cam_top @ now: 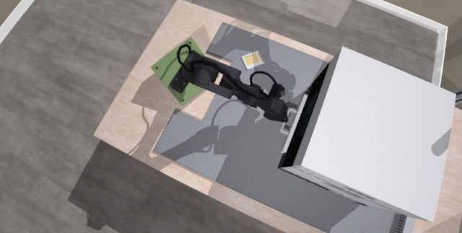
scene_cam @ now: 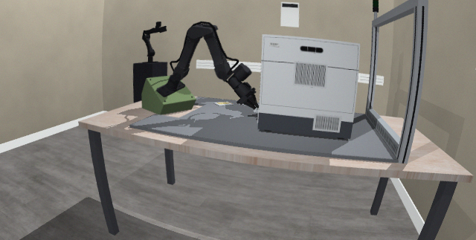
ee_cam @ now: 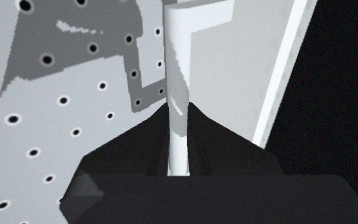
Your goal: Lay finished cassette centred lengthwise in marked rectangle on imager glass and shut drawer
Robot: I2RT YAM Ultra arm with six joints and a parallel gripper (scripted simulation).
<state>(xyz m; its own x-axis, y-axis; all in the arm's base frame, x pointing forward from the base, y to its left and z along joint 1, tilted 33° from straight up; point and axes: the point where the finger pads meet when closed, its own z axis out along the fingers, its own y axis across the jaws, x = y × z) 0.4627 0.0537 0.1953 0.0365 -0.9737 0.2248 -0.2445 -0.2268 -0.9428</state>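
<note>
The gel imager IM [cam_top: 368, 132] is a big white box at the right of the grey mat; it also shows in the side view [scene_cam: 309, 84]. Its dark front face looks toward the arm, and the pale drawer front [ee_cam: 240, 70] lies close along it. My gripper [cam_top: 286, 117] is at that drawer front, shut on the white handle bar [ee_cam: 178, 125], which stands upright between the black fingers. The gripper also shows low at the imager's left side [scene_cam: 253, 105]. The cassette FINISHED [cam_top: 253, 60], yellow in a white frame, lies flat on the mat behind the arm, apart from the gripper. The drawer's glass is hidden.
The arm's green base [cam_top: 177, 72] stands at the mat's left edge. A grey metal frame [scene_cam: 398, 84] stands upright at the table's right end. A black box with a small camera arm [scene_cam: 149, 73] stands behind the base.
</note>
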